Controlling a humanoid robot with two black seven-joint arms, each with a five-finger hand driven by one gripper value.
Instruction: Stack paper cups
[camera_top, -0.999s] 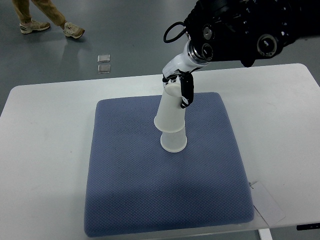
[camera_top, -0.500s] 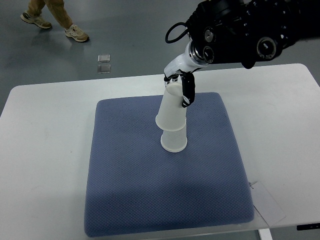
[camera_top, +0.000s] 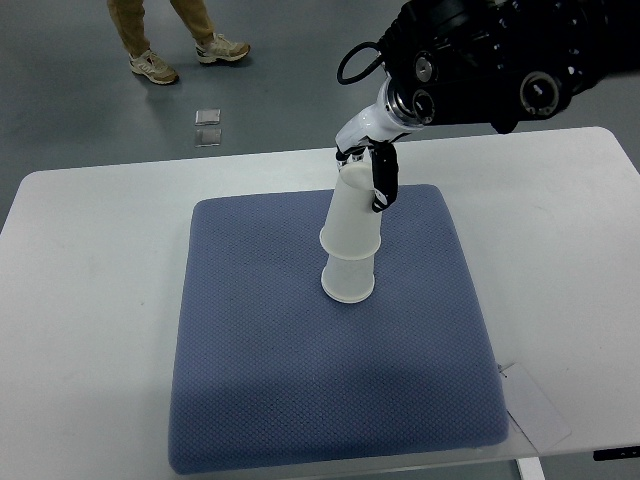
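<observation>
From the top view, my right hand (camera_top: 372, 170) reaches in from the upper right, and my fingers (camera_top: 381, 182) are wrapped around the closed end of the upper paper cup (camera_top: 352, 215), which hangs mouth-down just below my palm. That cup is tilted, its top leaning toward my wrist and its open rim already slipped over the lower paper cup (camera_top: 348, 279), which stands upside down directly beneath my hand on the blue cushion (camera_top: 260, 380). So the two cups are touching, one partly sleeved over the other, with the lower cup's wide rim exposed at the bottom. The cushion lies on the white table (camera_top: 90, 300), spreading out to every side below my hand.

My left arm is nowhere in this picture.

I judge this to be the seating step: the upper cup is on, but not fully down and not straight. Next, I reckon, I need to bring the cup upright over the lower one, press gently downward until it nests, and only then loosen my fingers. Push while it's crooked and the lower cup could tip on the soft cushion.

Far beyond my hand, on the grey floor, a person's legs and shoes (camera_top: 175, 45) pass by, clear of the work.
</observation>
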